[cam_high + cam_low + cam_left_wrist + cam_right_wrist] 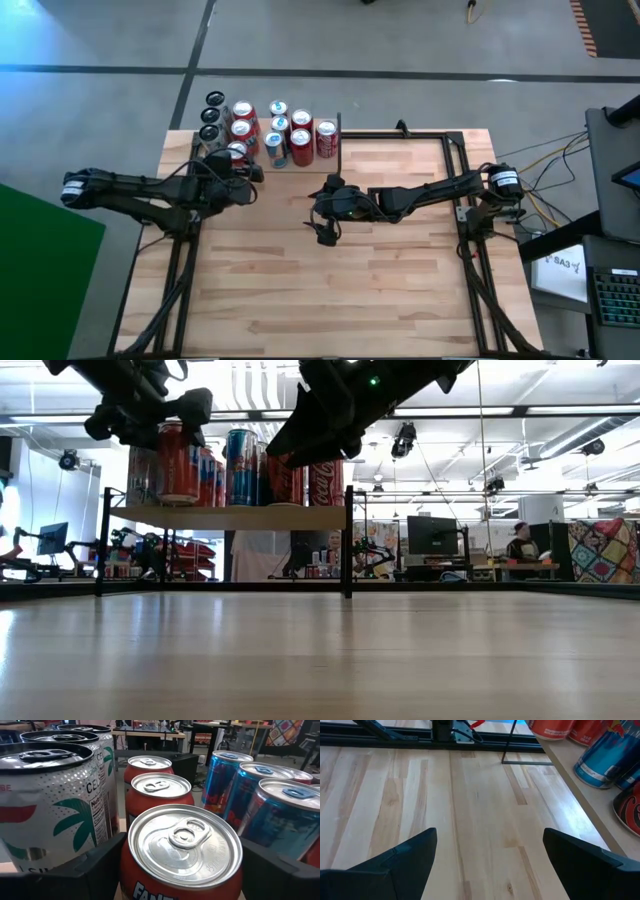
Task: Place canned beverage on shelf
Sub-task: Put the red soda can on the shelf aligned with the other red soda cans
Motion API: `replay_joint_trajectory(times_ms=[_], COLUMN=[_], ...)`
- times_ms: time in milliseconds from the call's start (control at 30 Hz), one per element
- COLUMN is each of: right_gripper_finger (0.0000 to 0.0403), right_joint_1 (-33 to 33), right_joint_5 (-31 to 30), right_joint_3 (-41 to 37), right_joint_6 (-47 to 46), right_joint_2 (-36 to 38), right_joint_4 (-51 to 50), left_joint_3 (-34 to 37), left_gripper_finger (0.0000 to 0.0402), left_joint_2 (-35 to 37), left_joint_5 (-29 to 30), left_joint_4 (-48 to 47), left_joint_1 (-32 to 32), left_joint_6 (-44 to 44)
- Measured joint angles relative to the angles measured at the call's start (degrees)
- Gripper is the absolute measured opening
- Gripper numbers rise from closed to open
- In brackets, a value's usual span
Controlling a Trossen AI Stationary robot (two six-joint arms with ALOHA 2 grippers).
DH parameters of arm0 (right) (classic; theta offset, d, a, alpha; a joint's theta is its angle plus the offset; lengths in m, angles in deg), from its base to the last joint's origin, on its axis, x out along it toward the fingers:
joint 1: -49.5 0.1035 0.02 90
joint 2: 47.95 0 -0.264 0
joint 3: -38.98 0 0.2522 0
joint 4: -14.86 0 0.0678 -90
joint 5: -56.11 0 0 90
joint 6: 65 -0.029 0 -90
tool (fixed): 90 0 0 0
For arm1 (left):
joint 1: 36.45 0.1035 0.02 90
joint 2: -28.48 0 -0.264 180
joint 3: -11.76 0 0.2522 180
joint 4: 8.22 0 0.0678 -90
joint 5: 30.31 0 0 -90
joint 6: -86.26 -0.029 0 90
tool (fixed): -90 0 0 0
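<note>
1. The orange can [185,851] stands upright on the shelf [230,516], directly between the left gripper's [182,870] fingers [85,870] — one dark finger on each side of it, close beside its wall; whether they press it or have just let go cannot be told.
2. Beyond the fingertips stand two more red-orange cans [159,790]; to one side of the fingers white palm-print cans [50,800], to the other blue cans [260,790].
3. In the high view the cans cluster on the shelf at the table's [330,290] far edge.
4. The right gripper [490,862] hangs over bare tabletop, fingers spread wide and empty — the shelf edge lies just off one fingertip.
</note>
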State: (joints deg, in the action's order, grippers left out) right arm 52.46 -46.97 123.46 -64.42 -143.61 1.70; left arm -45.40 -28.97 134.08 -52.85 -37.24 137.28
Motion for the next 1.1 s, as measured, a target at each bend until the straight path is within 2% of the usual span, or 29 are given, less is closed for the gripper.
replay_joint_trajectory(times_ms=[1100], right_gripper_finger=[0.0354], right_joint_1=[0.0], right_joint_5=[0.01], right_joint_3=[0.0], right_joint_6=[0.44], right_joint_2=[0.0], right_joint_4=[-0.09], left_joint_3=[0.0], left_gripper_finger=[0.0315], left_joint_2=[-2.19], left_joint_5=[0.0], left_joint_4=[1.92], left_joint_1=[2.42], left_joint_6=[-1.04])
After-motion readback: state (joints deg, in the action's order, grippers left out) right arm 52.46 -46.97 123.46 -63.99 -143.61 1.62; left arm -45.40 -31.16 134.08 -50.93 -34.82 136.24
